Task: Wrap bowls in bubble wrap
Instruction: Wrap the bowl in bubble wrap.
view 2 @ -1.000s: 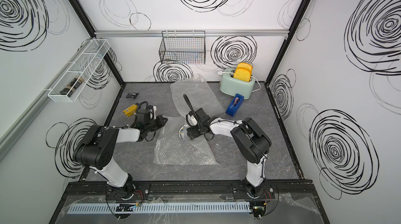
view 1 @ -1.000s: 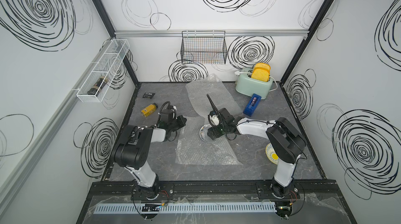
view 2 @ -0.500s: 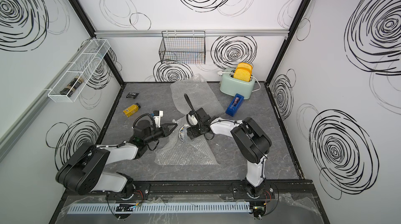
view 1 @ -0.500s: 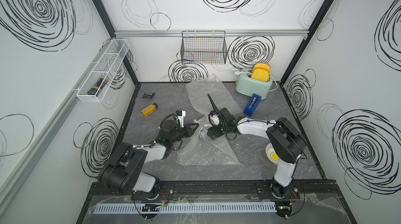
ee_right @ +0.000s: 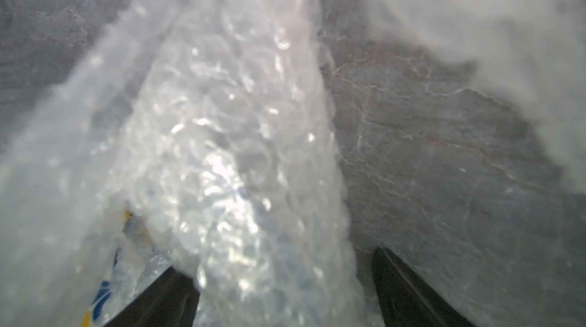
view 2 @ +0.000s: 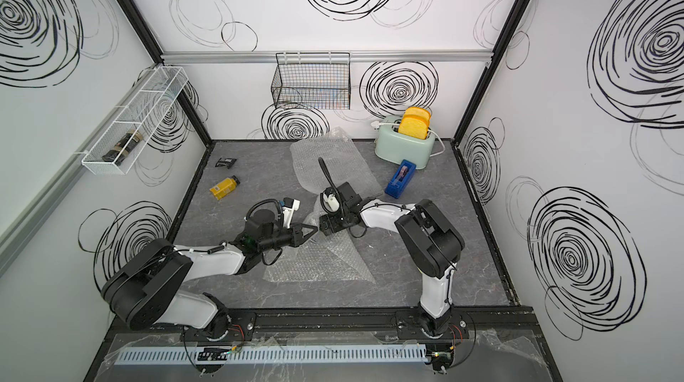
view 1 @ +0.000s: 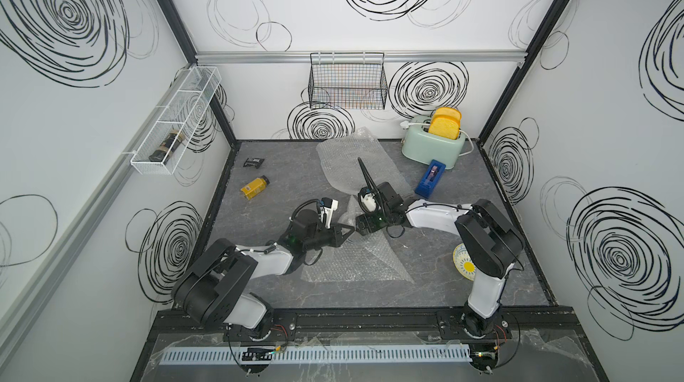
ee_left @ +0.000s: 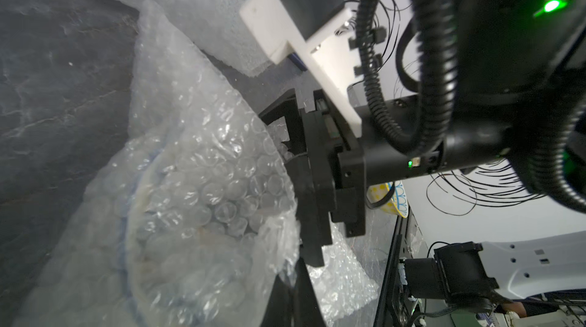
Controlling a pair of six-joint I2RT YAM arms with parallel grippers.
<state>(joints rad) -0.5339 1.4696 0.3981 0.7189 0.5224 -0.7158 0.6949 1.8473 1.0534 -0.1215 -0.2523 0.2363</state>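
Swung in from frame left, the left claw (view 1: 348, 231), shut on bubble wrap (view 1: 364, 263), is brought over the half-covered centre-frame bowl (ee_left: 177, 230), flanked on its right by the wide-open right claw (view 1: 358, 225).

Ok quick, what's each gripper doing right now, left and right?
Left gripper: shut on the bubble wrap.
Right gripper: open, jaws apart around a fold of it, not clamping.
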